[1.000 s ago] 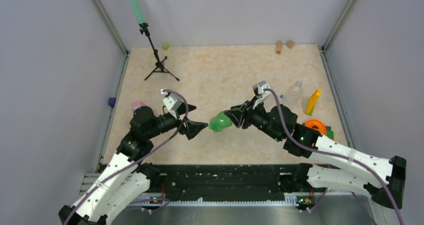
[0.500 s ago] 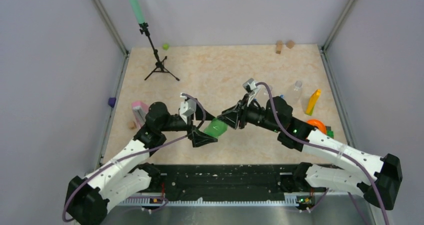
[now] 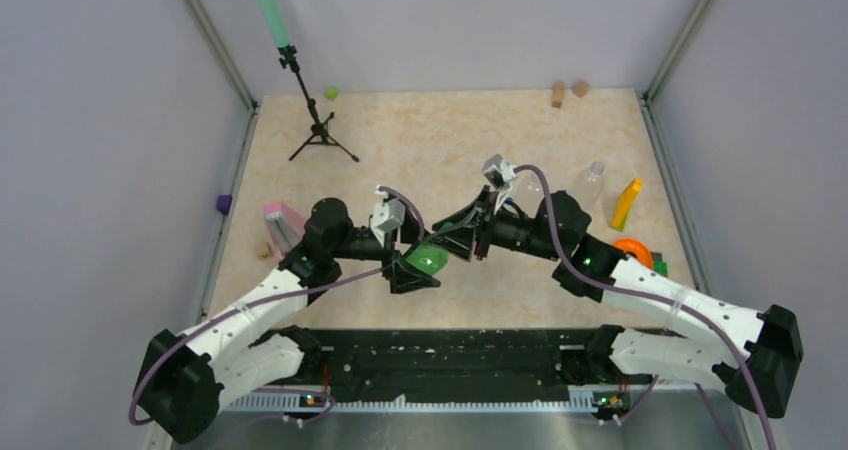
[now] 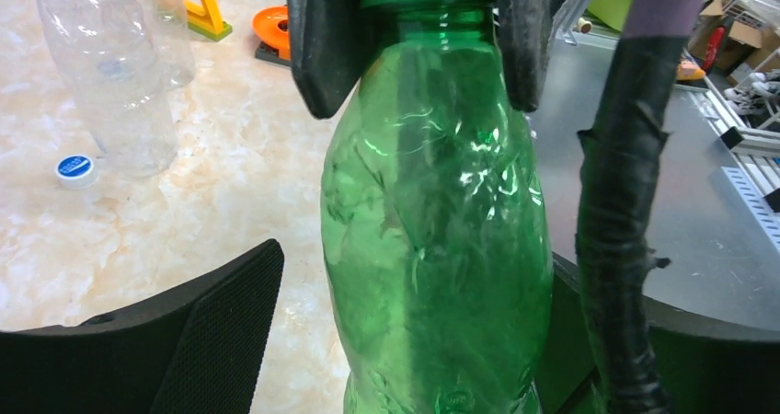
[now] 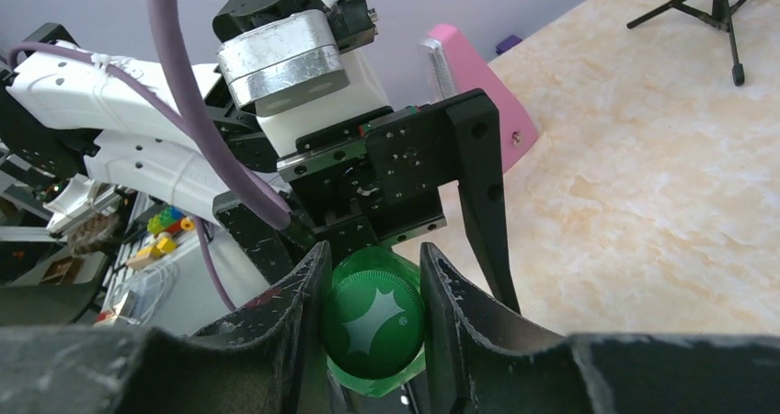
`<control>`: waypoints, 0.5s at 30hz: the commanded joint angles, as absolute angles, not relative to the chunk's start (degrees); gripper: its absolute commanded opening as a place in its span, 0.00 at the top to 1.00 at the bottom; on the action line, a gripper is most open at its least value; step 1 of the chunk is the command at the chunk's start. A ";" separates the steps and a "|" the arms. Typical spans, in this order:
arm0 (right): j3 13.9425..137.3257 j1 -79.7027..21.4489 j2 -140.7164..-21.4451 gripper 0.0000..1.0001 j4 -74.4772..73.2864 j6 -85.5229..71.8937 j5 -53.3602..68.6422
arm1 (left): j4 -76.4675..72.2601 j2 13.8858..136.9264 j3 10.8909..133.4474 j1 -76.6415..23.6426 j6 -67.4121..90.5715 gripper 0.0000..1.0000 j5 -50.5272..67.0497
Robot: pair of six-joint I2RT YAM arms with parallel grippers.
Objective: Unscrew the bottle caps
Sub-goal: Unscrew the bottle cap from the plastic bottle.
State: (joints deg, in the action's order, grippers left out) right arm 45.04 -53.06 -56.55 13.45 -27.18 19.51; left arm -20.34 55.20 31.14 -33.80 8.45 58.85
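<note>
The right gripper (image 5: 372, 281) is pressed together on the dark green cap (image 5: 372, 324), with one finger on each side of its ribbed rim. The left gripper (image 3: 414, 264) is spread wide around the body of the green bottle (image 4: 441, 239). In the left wrist view a gap is seen between one finger (image 4: 221, 331) and the bottle wall. The other finger is largely hidden behind the bottle and a taped cable (image 4: 621, 202), so contact on that side cannot be told.

The bottle is held off the table (image 3: 450, 140), over its near middle part, between the two grippers. Seen from above, its long axis runs from near left to far right. The cap is pointed toward the right wrist and the base is turned into the left gripper.

Little room is left on the near side, where the table's near edge lies close to both grippers. The far half of the table is open, and a tripod (image 3: 318, 122) is stood toward the far left corner with a small green thing by it, and two small wooden blocks are set near the far right corner. To the right, a clear bottle (image 3: 591, 182) is stood with a blue cap (image 4: 74, 167) lying loose on the table beside it. A yellow block (image 3: 627, 203) and an orange piece (image 3: 632, 251) are set near the right edge, well apart from the green bottle. A pink block (image 3: 279, 219) is seen beside the left arm, near the left edge.
</note>
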 commanded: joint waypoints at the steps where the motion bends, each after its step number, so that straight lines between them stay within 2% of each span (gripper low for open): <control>1: 44.57 -52.64 -57.08 1.00 19.48 -27.89 21.06 | -23.95 56.86 34.02 -34.02 7.78 0.10 61.21; 2: 44.06 -52.63 -57.37 1.00 19.66 -27.99 20.79 | -24.30 57.08 33.96 -34.09 8.24 0.13 60.07; 4: 43.44 -52.65 -57.88 1.00 20.08 -28.08 20.68 | -24.24 57.38 34.01 -34.02 8.50 0.28 59.02; 11: 41.82 -52.69 -58.87 1.00 21.18 -28.48 19.25 | -21.39 58.16 34.37 -34.06 7.53 0.56 56.82; 14: 41.35 -52.60 -59.11 1.00 21.42 -28.63 18.97 | -21.28 58.56 34.48 -34.05 8.43 0.73 55.30; 15: 41.17 -52.67 -59.10 1.00 21.44 -28.65 18.84 | -21.18 58.80 34.63 -34.02 8.62 0.84 54.85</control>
State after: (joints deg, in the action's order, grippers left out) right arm 41.95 -52.56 -58.33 18.85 -27.27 17.80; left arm -19.20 58.15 31.75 -33.95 8.36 59.37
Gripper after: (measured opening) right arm 0.346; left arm 0.555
